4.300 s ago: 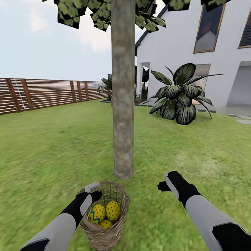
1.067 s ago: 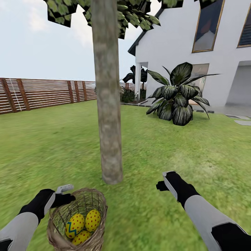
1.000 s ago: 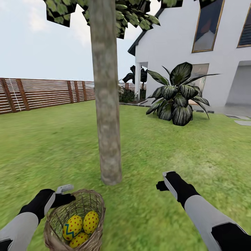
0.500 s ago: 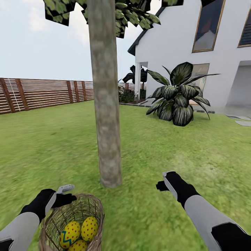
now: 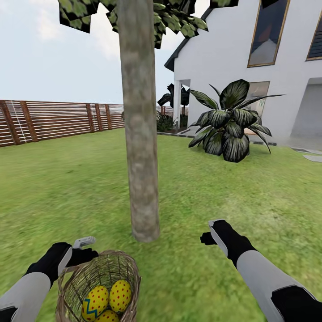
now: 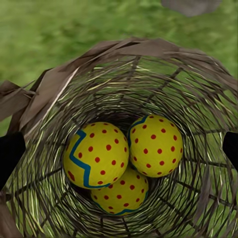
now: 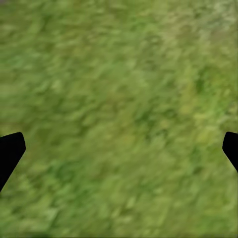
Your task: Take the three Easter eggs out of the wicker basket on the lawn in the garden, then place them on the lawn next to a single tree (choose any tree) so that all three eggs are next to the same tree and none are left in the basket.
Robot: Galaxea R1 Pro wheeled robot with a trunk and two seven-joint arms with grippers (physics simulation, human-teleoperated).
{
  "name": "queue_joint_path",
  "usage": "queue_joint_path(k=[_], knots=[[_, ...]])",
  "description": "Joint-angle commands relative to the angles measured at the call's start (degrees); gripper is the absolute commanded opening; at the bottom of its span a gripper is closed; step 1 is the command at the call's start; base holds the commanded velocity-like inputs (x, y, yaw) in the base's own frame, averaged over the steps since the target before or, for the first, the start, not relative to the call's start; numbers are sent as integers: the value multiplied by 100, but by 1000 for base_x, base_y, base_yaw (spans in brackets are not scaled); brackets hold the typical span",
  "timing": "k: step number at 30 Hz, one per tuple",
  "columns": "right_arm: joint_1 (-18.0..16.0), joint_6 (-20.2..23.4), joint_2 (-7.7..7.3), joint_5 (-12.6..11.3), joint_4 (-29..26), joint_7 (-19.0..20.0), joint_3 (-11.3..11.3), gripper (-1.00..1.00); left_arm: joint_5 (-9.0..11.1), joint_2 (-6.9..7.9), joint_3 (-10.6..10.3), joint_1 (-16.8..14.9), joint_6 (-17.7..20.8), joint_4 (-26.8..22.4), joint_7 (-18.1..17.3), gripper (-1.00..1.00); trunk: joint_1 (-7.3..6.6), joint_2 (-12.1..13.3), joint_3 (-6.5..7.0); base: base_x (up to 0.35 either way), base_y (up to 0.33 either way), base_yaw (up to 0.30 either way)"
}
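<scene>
Wicker basket (image 5: 100, 286): lower left of head view, on lawn (image 5: 250, 188), just before tree (image 5: 141, 134) trunk. Contents: three Easter eggs (image 6: 121, 166), touching, at basket bottom.
Left gripper (image 5: 85, 250): at basket rim, fingers spread wide, holding nothing.
Right gripper (image 5: 210, 232): lower right, above grass, spread wide, empty.

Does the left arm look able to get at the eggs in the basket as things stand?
Probably yes. The left tool sits at the rim of the wicker basket, its fingers spread wide, and the left wrist view looks straight down on the three eggs with nothing covering them.
</scene>
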Motion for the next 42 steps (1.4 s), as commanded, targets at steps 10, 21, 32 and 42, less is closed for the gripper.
queue_joint_path(k=[10,21,32,42], knots=[[-4,22,-7,-61,-9,-44,45,100,-28,-9,36,-3,32,-8,-33,100,-1,-3,-6,0,3,0],[-4,23,-7,-61,-6,-44,45,100,-32,-90,36,-3,25,1,-26,100,-1,-3,-71,0,0,0],[-4,23,-15,-61,-3,-44,44,100,-33,-100,36,-3,24,18,-28,100,-1,-3,-175,0,0,0],[-4,32,-11,-61,0,-44,44,100,-31,-100,36,-3,24,19,-29,100,-1,-3,-269,0,0,0]])
